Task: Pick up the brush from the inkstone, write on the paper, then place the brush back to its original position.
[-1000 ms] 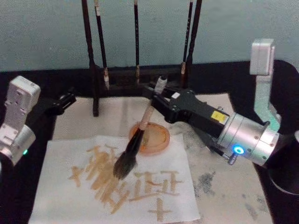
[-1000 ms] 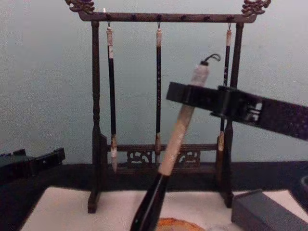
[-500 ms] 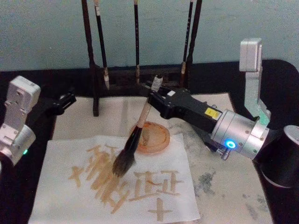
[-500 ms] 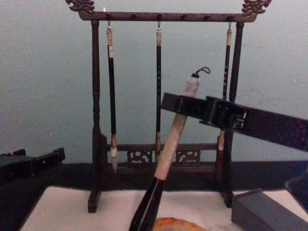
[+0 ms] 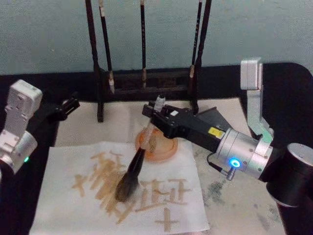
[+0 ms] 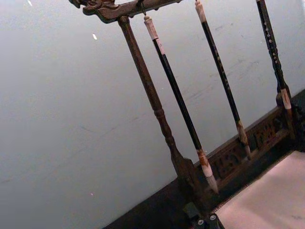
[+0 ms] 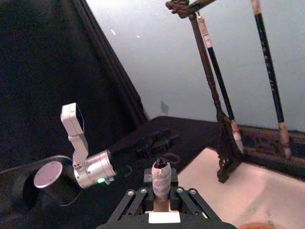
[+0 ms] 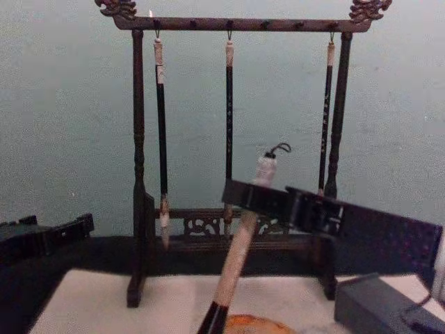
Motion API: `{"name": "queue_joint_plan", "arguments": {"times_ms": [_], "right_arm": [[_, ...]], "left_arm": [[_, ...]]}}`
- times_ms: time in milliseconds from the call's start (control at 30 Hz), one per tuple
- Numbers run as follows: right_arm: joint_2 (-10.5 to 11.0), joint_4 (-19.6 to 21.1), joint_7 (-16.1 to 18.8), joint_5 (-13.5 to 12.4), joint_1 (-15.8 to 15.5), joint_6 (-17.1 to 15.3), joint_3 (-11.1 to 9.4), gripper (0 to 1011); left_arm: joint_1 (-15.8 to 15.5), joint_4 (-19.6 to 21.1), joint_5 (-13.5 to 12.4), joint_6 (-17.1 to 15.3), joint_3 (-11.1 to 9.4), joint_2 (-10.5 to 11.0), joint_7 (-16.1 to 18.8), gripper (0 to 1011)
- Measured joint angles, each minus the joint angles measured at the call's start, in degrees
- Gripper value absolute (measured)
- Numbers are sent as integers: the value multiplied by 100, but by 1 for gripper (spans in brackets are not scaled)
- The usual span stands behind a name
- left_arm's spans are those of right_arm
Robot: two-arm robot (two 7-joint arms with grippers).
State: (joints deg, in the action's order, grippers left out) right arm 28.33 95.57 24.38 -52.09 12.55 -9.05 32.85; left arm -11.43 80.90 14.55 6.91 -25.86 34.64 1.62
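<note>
My right gripper (image 5: 155,116) is shut on the pale upper handle of the brush (image 5: 137,161). The brush slants down to the left, and its bushy dark bristle head (image 5: 127,188) presses on the paper (image 5: 63,215), among tan written strokes. The round orange-brown inkstone (image 5: 164,149) lies at the paper's far edge, under the gripper. In the chest view the gripper (image 8: 245,196) clamps the beige handle (image 8: 235,261) in front of the rack. The right wrist view shows the handle's top end (image 7: 161,177) between the fingers. My left gripper (image 5: 68,105) is parked at the left, off the paper.
A dark wooden brush rack (image 5: 146,78) with three thin hanging brushes (image 8: 228,125) stands behind the paper. A stained beige mat (image 5: 234,196) lies under the paper and spreads to the right. A grey box (image 8: 375,306) sits at the right.
My right gripper has come down and moved nearer with the brush. The bristle head has dropped from just above the strokes onto the paper. The left arm has not moved.
</note>
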Motion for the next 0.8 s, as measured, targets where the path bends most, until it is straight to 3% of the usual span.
{"name": "queue_joint_plan", "arguments": {"times_ms": [800], "right_arm": [[552, 449, -224, -130, -573, 204, -543, 179]], "left_arm": [[0, 0, 0, 0, 0, 0, 0, 1002]]}}
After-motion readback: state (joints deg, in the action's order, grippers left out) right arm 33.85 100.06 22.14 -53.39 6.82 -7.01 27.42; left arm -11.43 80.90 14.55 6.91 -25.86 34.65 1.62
